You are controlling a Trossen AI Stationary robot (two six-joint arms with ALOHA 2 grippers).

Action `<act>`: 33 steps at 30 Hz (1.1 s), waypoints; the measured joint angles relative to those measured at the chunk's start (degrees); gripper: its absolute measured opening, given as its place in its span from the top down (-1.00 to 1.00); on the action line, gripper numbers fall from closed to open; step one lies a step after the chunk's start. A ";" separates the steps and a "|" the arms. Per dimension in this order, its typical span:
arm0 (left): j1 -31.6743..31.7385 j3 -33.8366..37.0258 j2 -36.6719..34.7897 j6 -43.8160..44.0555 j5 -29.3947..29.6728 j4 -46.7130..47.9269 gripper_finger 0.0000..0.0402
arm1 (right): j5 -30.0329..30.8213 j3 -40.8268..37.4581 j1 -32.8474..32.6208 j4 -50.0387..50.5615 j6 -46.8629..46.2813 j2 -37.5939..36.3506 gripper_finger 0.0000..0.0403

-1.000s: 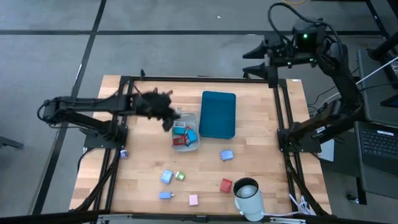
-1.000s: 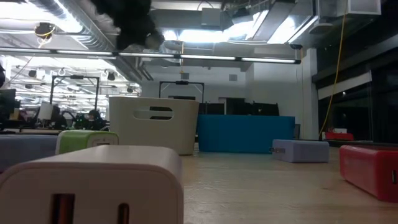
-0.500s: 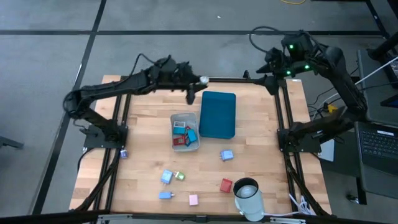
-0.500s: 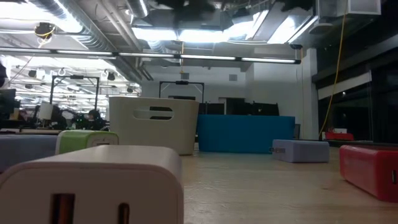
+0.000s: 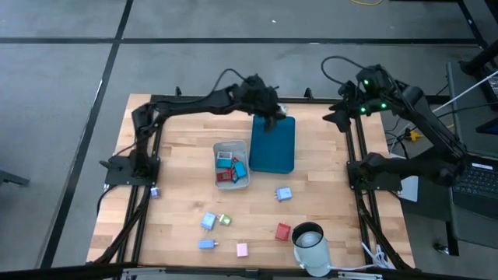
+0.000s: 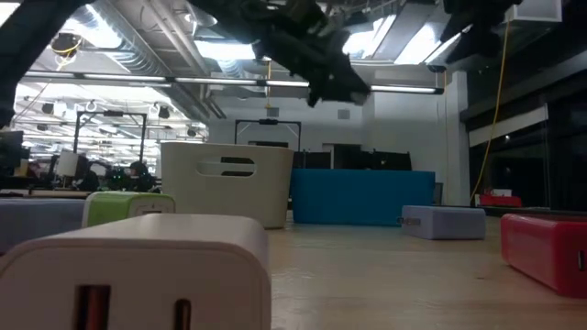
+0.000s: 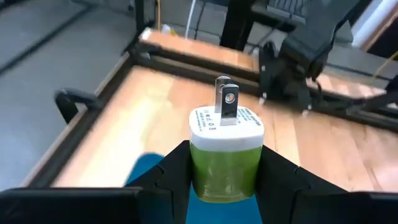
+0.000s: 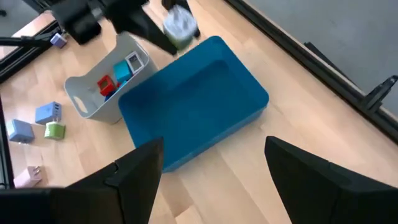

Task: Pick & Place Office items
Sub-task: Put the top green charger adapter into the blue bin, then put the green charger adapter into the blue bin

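Observation:
My left gripper is shut on a green charger plug with a white cap. It hovers above the far end of the teal tray, as the low view also shows. The right gripper is open and waits high over the table's far right corner, looking down on the tray and the grey bin. The bin holds red and blue pieces. Other small pieces lie on the near half of the table: blue, blue, green, red, pink. My left gripper pinches the charger's green body between its two fingers, one on each side. The white cap and the two metal prongs stick out past the fingertips. The charger is lifted clear above the teal tray.
A white cylinder stands at the near right edge. A black frame runs round the table. A small purple piece lies by the left rail. Bare wood lies right of the tray. In the low view a white charger fills the foreground.
My left arm has swung from beside the grey bin toward the far edge, then right, and now hangs over the teal tray's far end. The right gripper has come a little toward the table's near edge.

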State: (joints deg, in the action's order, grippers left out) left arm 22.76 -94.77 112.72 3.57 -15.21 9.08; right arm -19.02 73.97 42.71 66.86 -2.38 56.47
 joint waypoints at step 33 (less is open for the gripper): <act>-0.22 -0.54 1.61 -2.40 0.10 7.26 -0.58 | -0.07 -0.89 0.23 -4.67 0.10 -2.04 -0.41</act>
State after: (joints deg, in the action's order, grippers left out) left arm 22.55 -95.31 114.32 1.17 -15.11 16.34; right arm -19.09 73.08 42.94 62.19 -2.28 54.43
